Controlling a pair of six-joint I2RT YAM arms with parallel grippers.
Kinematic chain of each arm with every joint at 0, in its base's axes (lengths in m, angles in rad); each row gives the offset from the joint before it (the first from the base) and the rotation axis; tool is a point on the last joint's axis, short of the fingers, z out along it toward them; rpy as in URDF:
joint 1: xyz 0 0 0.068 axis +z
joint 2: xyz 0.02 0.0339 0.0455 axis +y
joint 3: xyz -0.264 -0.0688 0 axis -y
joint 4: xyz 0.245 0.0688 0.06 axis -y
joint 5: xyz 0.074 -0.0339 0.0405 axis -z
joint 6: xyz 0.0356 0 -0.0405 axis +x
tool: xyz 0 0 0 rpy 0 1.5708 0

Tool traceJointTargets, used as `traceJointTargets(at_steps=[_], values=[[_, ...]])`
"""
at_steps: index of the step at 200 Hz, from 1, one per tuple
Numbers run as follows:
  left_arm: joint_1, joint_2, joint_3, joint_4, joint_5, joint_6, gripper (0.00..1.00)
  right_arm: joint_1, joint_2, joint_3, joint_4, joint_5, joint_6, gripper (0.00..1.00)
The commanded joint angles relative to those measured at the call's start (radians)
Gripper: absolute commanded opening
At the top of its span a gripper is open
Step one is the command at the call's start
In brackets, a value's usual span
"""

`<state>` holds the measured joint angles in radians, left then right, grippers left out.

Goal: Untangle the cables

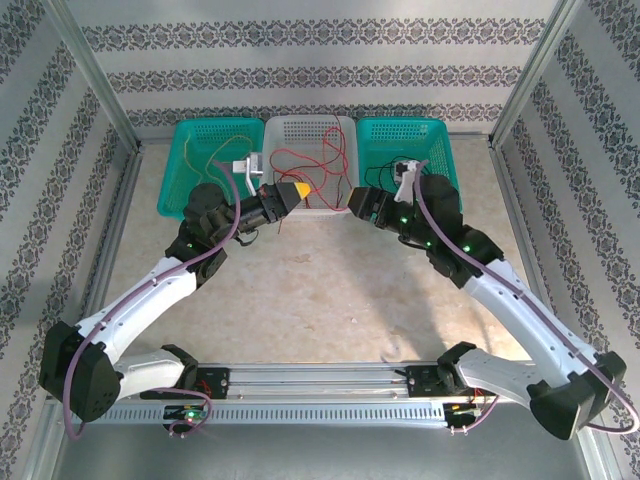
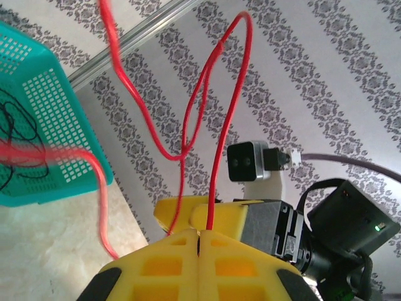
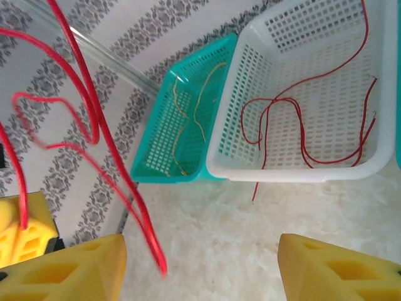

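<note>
- Left gripper (image 2: 199, 246) is clamped on a red cable (image 2: 217, 172), held above the table's far edge.
- Right gripper (image 3: 200, 257) is seen with fingers apart, nothing gripped.
- More red cables (image 3: 301, 135) are noted in the white basket (image 3: 244, 94), far edge centre.
- Yellow cables (image 3: 196, 110) are noted in the teal basket (image 3: 153, 160) touching it.

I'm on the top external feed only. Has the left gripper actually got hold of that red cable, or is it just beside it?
Observer: Yes. In the left wrist view the left gripper is shut on the red cable, whose strands rise from between its closed tips.
Operator: And the other one?
Observer: The right wrist view shows the right gripper open, its fingers wide apart.
Operator: Anything sorted yet? Too small for me.
Observer: Thin yellow cables lie inside the teal basket.
</note>
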<state>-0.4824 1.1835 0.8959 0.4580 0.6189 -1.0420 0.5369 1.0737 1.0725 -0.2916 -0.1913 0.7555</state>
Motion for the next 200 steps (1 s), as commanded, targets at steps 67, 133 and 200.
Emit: traceJointTargets(at_steps=[67,133,200], values=[[0.017,-0.028,0.07,-0.044,0.042,0.054,0.0,0.011,0.07,0.071,-0.009,-0.03,-0.061,0.22],[0.059,-0.059,0.134,-0.221,0.019,0.195,0.0,0.011,0.041,0.047,-0.032,-0.012,-0.077,0.0],[0.089,-0.116,0.352,-0.809,-0.531,0.582,0.0,0.086,0.006,0.036,-0.18,-0.007,-0.2,0.0]])
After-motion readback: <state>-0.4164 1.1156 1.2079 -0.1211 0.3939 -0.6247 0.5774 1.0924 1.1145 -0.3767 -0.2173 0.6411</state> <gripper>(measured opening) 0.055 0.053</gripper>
